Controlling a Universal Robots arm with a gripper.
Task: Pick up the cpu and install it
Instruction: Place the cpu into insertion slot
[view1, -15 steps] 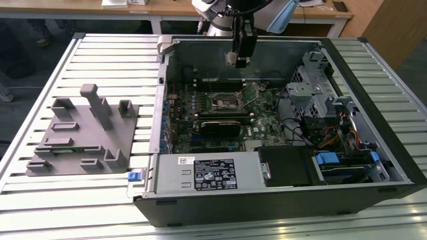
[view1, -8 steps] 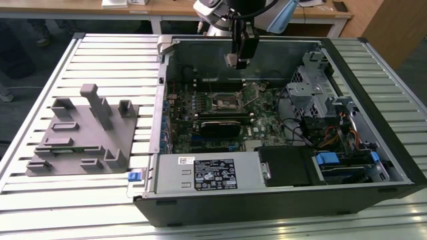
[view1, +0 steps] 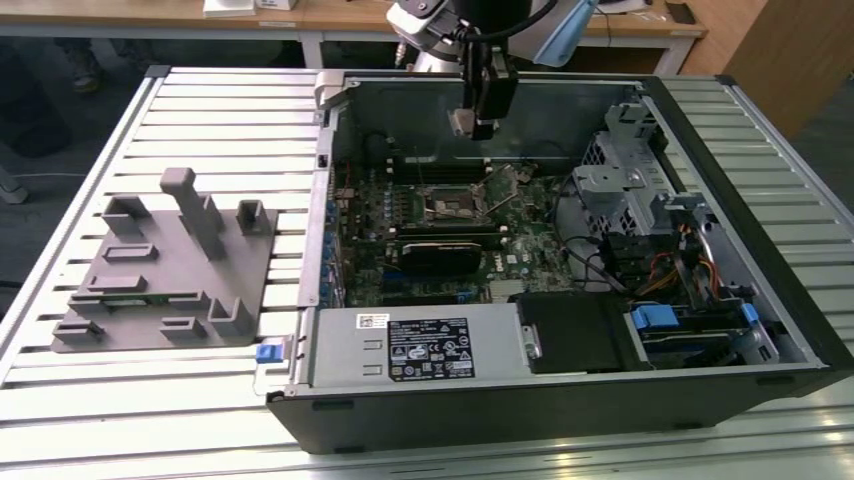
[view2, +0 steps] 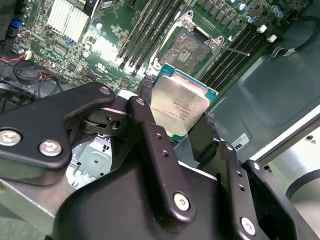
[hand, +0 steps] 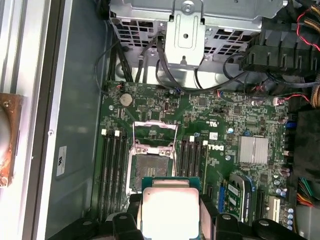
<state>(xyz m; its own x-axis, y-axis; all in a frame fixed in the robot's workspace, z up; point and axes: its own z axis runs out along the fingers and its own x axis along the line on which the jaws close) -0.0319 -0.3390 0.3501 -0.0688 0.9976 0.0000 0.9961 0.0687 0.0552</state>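
Wide shot first: the slatted metal table (view1: 200, 110) carries an open computer case (view1: 561, 400) lying on its side. A grey plastic tray (view1: 160, 270) sits well apart from it, toward the exterior view's left. Inside the case the green motherboard (hand: 225, 115) lies flat and exposed. Its socket (hand: 150, 167) sits between the rows of memory slots and looks bare, with nothing seated in it as far as I can see. Over it hangs the gripper (view1: 478, 120), down inside the case walls and above the board. And there it is in both wrist views: the cpu (view2: 181, 105), silver top catching the light, pinched between the two black fingers (view2: 150, 135) by its opposite edges. So the gripper is closed on the chip, and by my reading the pickup half of the job is done. The install is not. The cpu is clear of the board, with air between it and the socket. In the first wrist view it sits just off the socket's near edge rather than squarely over the opening. In the second wrist view the chip looks tilted against the board, though the camera's own angle may account for that. Lining up, lowering and seating are all undone, I'd judge.
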